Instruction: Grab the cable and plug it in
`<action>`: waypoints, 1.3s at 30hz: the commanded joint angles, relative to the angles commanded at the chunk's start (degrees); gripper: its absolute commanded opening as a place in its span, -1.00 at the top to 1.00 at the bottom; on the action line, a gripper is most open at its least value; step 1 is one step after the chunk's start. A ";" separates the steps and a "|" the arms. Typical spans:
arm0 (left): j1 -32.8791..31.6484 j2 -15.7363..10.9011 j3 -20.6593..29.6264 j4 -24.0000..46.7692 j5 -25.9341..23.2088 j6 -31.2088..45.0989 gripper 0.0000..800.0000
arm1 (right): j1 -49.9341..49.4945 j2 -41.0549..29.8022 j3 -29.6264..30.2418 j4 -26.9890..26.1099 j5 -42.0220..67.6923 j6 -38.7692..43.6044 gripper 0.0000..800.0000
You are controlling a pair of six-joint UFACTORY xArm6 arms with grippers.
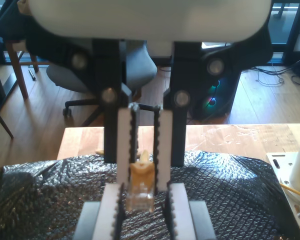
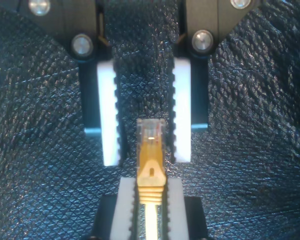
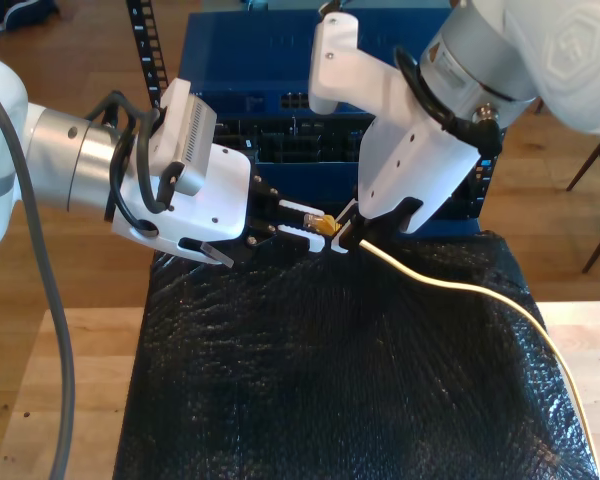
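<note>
Above the black mat [image 3: 330, 380], my second gripper [image 2: 152, 197] is clamped on the cable [image 3: 460, 288] just behind its clear plug [image 2: 150, 131] (boot yellow). My first gripper [image 1: 144, 150] stands released around the plug; plugging remains.

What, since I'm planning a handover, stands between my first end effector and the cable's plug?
Nothing visible. The plug sticks out of my second end effector, which is shut on the cable, and sits between the open fingers of my first end effector.
</note>
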 joint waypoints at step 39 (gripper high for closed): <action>0.00 -0.09 0.09 -0.88 0.53 -0.44 0.99 | -0.35 -1.23 0.26 -0.35 -0.09 -0.35 -0.23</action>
